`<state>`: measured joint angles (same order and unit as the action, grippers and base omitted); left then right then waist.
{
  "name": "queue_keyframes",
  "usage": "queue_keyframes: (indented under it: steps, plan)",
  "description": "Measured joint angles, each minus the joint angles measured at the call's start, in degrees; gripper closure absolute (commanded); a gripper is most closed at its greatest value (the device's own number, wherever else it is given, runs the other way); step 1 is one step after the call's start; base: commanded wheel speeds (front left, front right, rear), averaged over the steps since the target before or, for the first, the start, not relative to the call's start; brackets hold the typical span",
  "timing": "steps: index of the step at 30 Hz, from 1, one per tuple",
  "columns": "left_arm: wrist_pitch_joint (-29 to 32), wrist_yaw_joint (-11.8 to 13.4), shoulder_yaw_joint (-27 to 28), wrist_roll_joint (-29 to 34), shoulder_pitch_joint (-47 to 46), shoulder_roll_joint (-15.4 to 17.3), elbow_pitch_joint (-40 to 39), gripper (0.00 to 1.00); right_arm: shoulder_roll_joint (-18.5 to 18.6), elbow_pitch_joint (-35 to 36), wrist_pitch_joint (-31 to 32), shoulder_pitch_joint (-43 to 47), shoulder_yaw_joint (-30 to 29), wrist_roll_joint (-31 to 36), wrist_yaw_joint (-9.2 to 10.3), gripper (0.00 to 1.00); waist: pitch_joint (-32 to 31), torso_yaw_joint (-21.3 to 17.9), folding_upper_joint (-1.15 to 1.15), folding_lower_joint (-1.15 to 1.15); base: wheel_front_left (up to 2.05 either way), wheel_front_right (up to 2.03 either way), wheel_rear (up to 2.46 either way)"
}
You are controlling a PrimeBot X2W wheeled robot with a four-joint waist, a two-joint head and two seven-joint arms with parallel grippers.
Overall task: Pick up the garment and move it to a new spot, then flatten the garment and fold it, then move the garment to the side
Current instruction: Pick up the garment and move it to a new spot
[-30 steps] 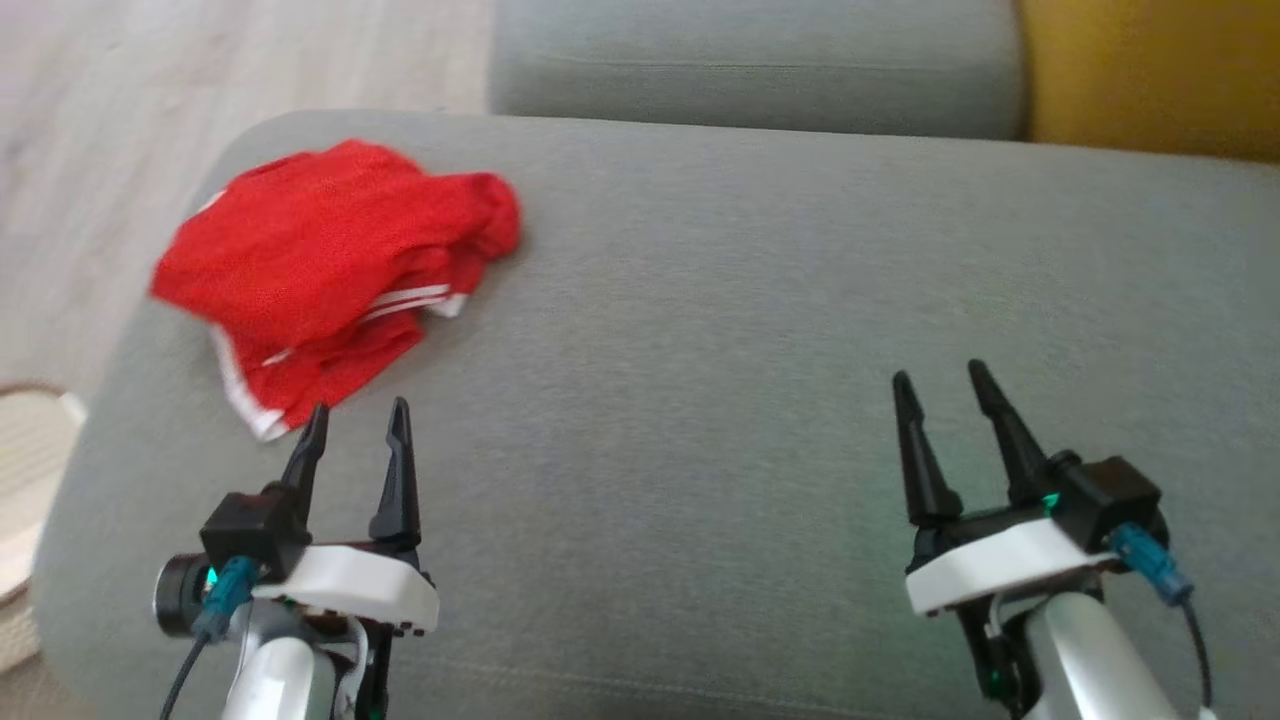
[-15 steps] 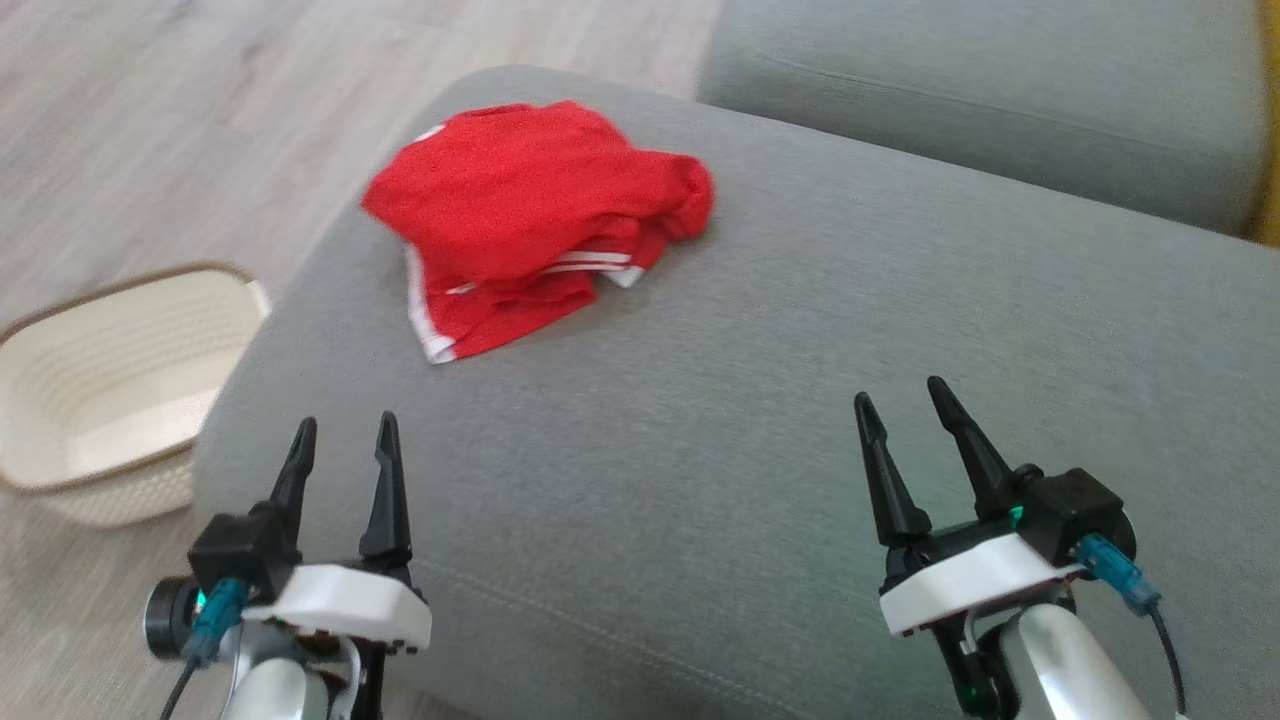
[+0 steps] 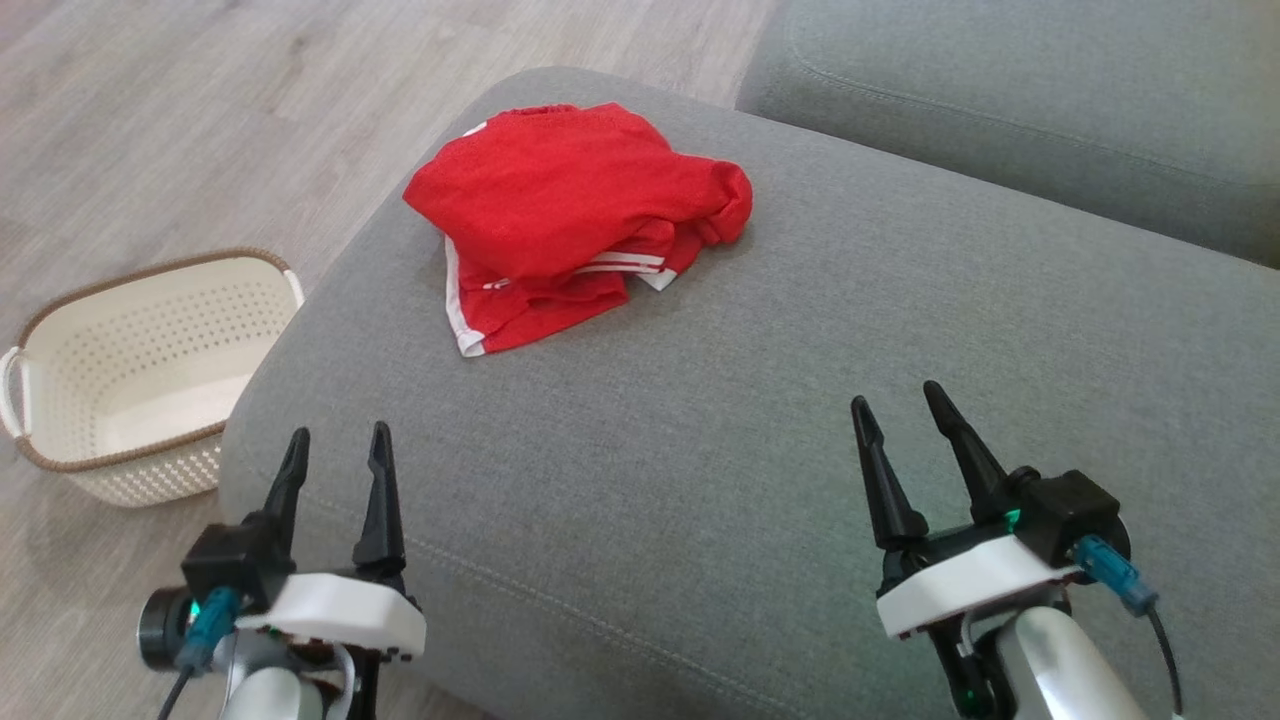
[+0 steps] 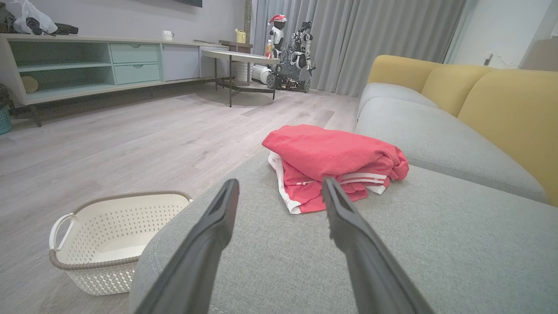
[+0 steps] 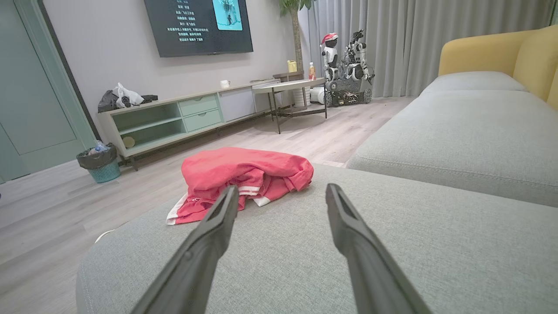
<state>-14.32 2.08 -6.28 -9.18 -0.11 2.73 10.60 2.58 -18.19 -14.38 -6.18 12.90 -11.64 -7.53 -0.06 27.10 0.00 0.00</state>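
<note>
The garment [image 3: 560, 215] is red with white stripes and lies crumpled near the far left corner of a grey sofa cushion [image 3: 760, 400]. It also lies ahead in the left wrist view [image 4: 331, 163] and the right wrist view [image 5: 239, 176]. My left gripper [image 3: 335, 445] hovers open over the cushion's near left edge, well short of the cloth. My right gripper [image 3: 895, 400] stands open above the near right part of the cushion, with nothing between its fingers.
A white perforated basket [image 3: 130, 370] sits on the wooden floor left of the sofa. A second grey cushion [image 3: 1020, 90] lies beyond, with yellow backrests [image 4: 501, 104] behind. A TV cabinet [image 5: 183, 117], a small table and another robot stand across the room.
The head camera has swung left, so the basket and floor now show. Both grippers hold the same open pose. The garment lies as before.
</note>
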Motion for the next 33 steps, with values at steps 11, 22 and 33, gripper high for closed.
queue_keyframes:
  steps: [11, 22, 33]
  plan:
    - [0.0, -1.2, 3.4, 0.0, -0.7, 0.0, 0.3, 0.0, 0.0, 0.3, 0.0, -0.2, -0.1, -0.1, 0.0, 0.0, 1.7, -2.9, 0.0, 0.0, 0.0, 0.0, 0.0]
    - [1.9, -7.2, 5.1, -0.1, -20.4, 4.3, 14.8, 0.0, 0.0, 5.3, 0.0, -4.4, -12.3, 6.0, 0.0, 0.0, 11.5, -7.2, 0.0, 0.0, 0.0, 0.0, 0.0]
    - [15.0, -9.2, 0.9, -6.5, -43.3, 9.3, 28.2, 0.0, 0.1, 11.7, 1.7, -8.5, -16.5, 9.3, 0.0, 0.0, 22.3, -10.7, 0.0, 0.01, 0.0, 0.0, 0.0]
